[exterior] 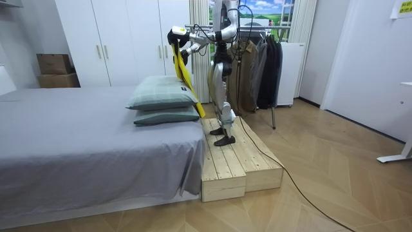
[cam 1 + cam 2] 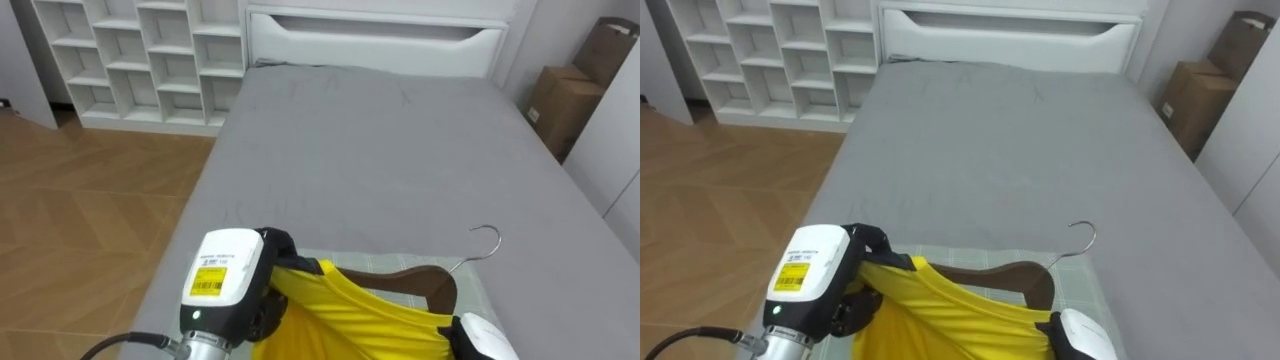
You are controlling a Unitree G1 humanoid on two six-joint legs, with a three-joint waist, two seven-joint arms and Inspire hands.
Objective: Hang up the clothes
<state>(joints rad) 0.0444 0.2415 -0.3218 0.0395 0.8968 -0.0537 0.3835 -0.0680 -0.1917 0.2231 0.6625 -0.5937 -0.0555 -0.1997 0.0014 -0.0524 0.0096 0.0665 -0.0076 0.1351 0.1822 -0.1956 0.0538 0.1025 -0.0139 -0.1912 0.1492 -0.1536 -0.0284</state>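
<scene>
Yellow garment [image 2: 370, 320] draped on brown wooden hanger [image 2: 432, 285], held up over grey bed [image 2: 380, 150]. Left hand [image 2: 262, 312] curled round cloth at hanger's end. Right hand [image 2: 485, 340] cut off at lower edge, grip impossible to tell.

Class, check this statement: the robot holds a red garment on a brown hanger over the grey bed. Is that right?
Not quite. The garment is yellow, not red, as the left eye view shows. The rest stands: it hangs on a brown hanger, and the robot holds it over the grey bed.
</scene>
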